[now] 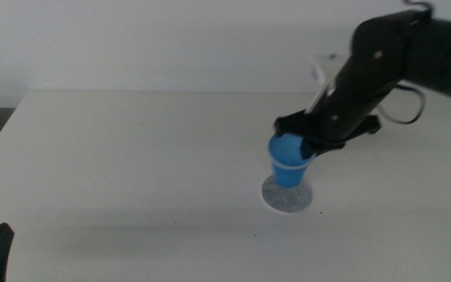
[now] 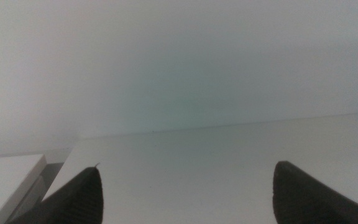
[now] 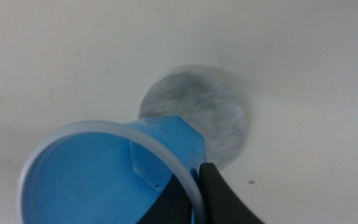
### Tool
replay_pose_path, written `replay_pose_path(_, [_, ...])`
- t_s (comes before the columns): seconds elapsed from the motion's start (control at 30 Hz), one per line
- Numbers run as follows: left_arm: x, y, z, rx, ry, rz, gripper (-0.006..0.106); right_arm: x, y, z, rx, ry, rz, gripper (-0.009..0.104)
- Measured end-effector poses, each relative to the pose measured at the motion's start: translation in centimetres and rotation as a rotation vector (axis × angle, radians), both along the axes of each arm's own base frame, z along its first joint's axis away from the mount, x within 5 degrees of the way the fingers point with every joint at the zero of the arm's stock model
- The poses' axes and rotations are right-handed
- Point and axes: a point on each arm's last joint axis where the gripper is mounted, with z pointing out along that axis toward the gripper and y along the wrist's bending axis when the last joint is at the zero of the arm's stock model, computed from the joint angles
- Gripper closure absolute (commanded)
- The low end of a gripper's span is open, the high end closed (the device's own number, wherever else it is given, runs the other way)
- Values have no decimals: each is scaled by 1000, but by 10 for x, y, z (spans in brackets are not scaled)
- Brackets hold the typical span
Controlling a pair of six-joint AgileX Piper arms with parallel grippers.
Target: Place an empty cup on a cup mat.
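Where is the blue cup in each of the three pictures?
Middle view: the cup is right of centre, held at its rim by the right gripper, over the cup mat.
Left wrist view: not in it; only the open left gripper and the table.
Right wrist view: the cup fills the lower left.
Shared landmark: the grey cup mat.

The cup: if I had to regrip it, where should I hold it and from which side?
Take the cup at its rim, from above on the right, as the right end effector does now, one jaw inside the wall. It stands open-mouthed over the mat, and its tapered wall could slip in a side grip. The left end effector waits, open.
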Motion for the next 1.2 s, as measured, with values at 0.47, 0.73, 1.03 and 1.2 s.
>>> replay_pose_path(0.47, [0, 0, 0, 0, 0, 0, 7, 14, 16, -50, -59, 64, -12, 95])
replay_pose_path(0.73, [0, 0, 0, 0, 0, 0, 7, 16, 15, -52, -68, 55, -14, 81])
replay_pose_path(1.03, [0, 0, 0, 0, 0, 0, 7, 13, 12, -43, -88, 45, -2, 21])
replay_pose_path(1.2, [0, 0, 0, 0, 0, 0, 7, -1, 1, 13, -67, -99, 55, 4])
